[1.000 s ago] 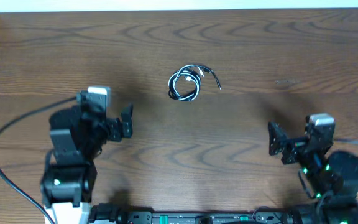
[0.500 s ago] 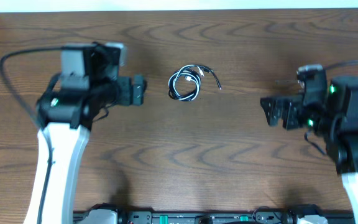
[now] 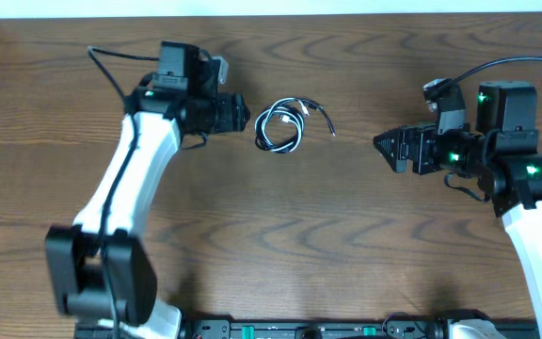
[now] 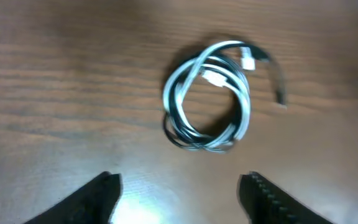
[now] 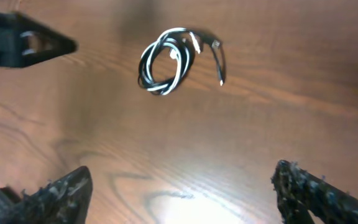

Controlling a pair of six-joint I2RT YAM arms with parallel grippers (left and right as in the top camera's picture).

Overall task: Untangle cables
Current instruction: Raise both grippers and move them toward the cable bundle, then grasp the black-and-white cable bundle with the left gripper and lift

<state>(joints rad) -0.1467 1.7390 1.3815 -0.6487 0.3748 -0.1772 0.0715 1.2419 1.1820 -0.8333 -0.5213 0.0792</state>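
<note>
We take this for a robotics lab bench: a wood-grain surface (image 3: 346,254) carries two white-and-black robot arms, the left arm (image 3: 125,179) and the right arm (image 3: 539,226), standing by a black equipment rail (image 3: 290,330) at its near edge. Green status lights (image 3: 483,96) glow on the right arm, and a small coil of cables (image 3: 280,128) lies between the two.

The cables (image 4: 207,93) form a two-tone coil: one white cord (image 4: 248,102) wound together with glossy black cords (image 4: 171,132), and a black end with a pale tip trails off toward 3 o'clock. The table (image 3: 346,235) is mid-brown wood with darker wavy grain, and a white strip (image 3: 252,8) edges it at 12 o'clock in the overhead view. The left arm (image 3: 125,184) and right arm (image 3: 539,245) are white with black joints. The right arm shows small green lights (image 3: 483,97), and the left gripper (image 4: 179,180) and right gripper (image 5: 179,177) have black fingers.
</note>
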